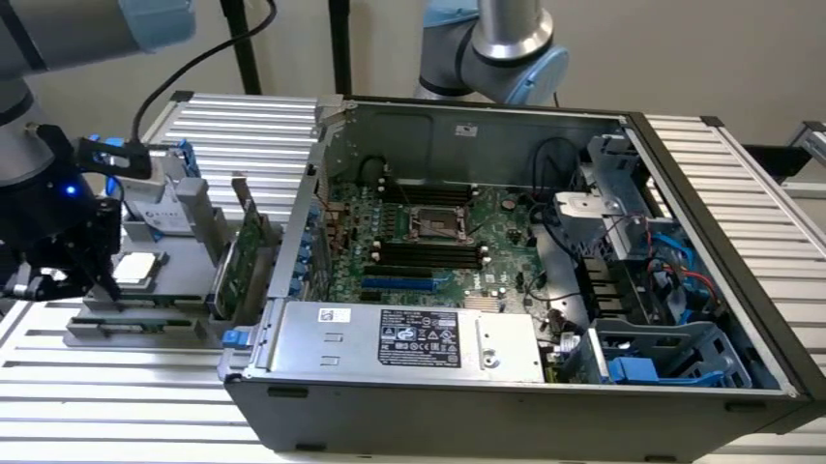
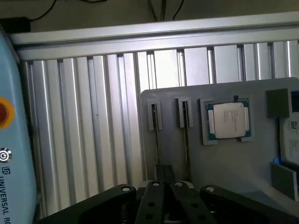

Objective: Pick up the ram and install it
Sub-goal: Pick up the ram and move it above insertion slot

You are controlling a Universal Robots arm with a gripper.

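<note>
Wrist view: fingers [image 2: 160,173] sit together, tips meeting or nearly so; can't tell if anything thin is pinched btwn them. Straight ahead of the tips, two narrow parallel slots run along the grey holder [image 2: 233,163], each w/ a thin dark strip on edge. The strip in line w/ the tips I take for the ram [image 2: 156,140]. Its near end reaches the fingertips, touching or just under them; can't say which. Its long axis runs directly away from the fingers, so they're at one end of it, not mid-length. The other slot [image 2: 186,135] lies just beside, twd the processor chip [image 2: 228,120], which rests flat in its own recess.

Exterior view: the arm [image 1: 45,222] hangs low at the exterior view's left end of the holder, on the slatted table [image 1: 77,387]. The open PC case [image 1: 516,401] w/ the memory slots [image 1: 427,253] is well apart, to the exterior view's right, past the upright expansion card [image 1: 240,256]. Judgement: pick-up stage, install not yet done.
</note>
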